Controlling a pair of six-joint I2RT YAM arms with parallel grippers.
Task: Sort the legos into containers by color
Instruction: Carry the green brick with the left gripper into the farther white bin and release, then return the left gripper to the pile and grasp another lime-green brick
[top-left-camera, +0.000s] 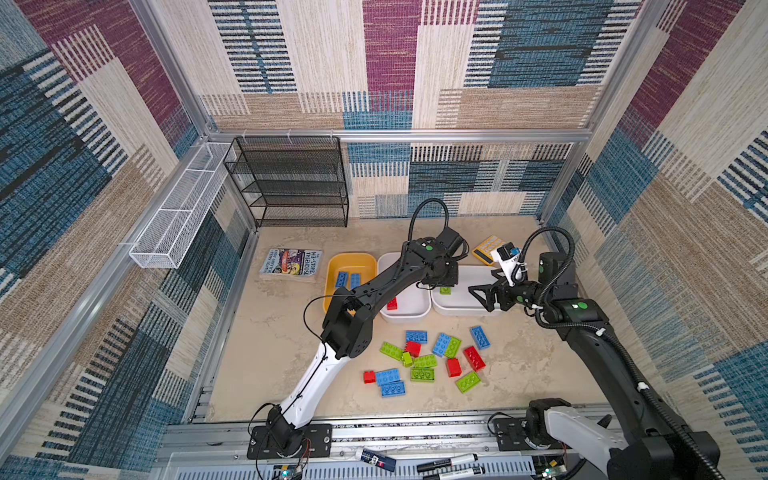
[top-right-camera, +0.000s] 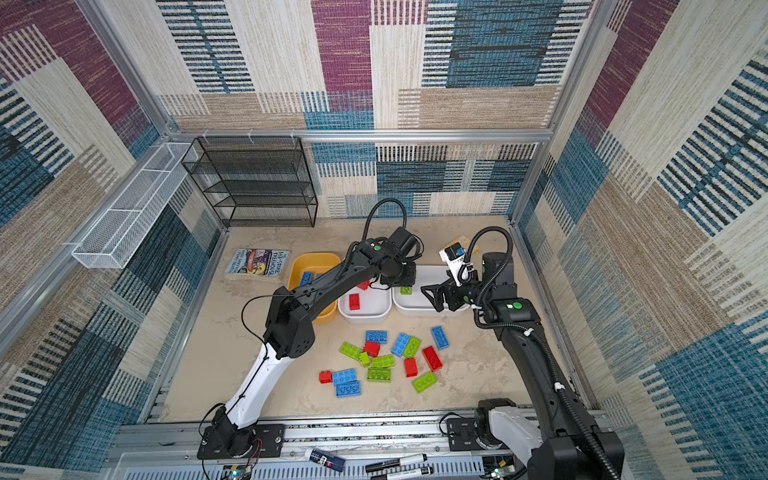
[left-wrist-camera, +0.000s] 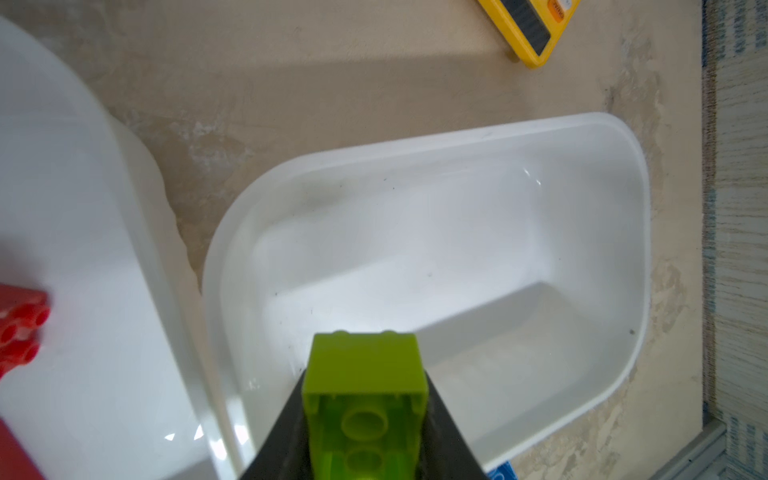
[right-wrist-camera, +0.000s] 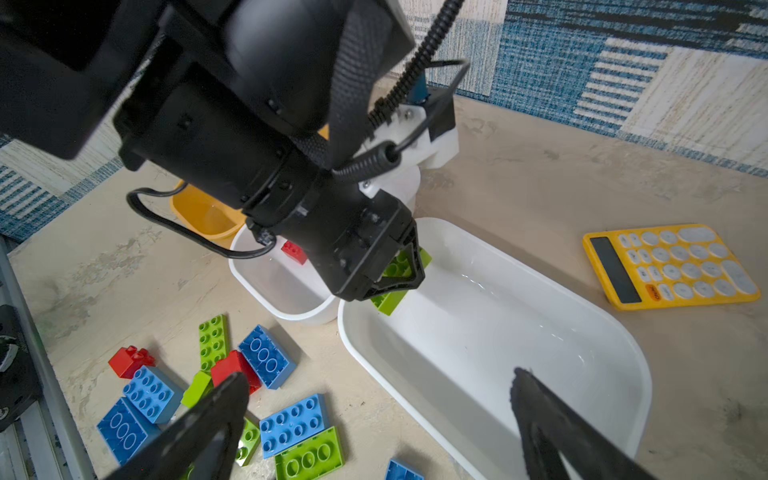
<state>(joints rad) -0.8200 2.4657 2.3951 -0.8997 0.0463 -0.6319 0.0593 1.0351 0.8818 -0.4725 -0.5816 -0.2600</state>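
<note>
My left gripper (left-wrist-camera: 365, 390) is shut on a lime green lego (left-wrist-camera: 365, 370), holding it low over the left end of the right white container (left-wrist-camera: 582, 133). Both top views show that green lego (top-left-camera: 445, 290) (top-right-camera: 406, 290) under the gripper (top-left-camera: 444, 286). The middle white container (top-left-camera: 405, 318) holds red legos (top-right-camera: 354, 301). Two blue legos (top-left-camera: 348, 279) lie in the mustard yellow container (top-left-camera: 353, 256). My right gripper (top-left-camera: 482, 299) hangs open and empty over the right container's near rim (right-wrist-camera: 457, 415). Several loose red, blue and green legos (top-left-camera: 424, 357) are scattered on the table in front.
A yellow calculator (top-left-camera: 486, 249) lies behind the right container. A book (top-left-camera: 291, 262) rests left of the yellow container. A black mesh rack (top-left-camera: 291, 183) stands at the back wall and a white wire basket (top-left-camera: 178, 216) hangs on the left wall. Markers (top-left-camera: 449, 461) lie on the front rail.
</note>
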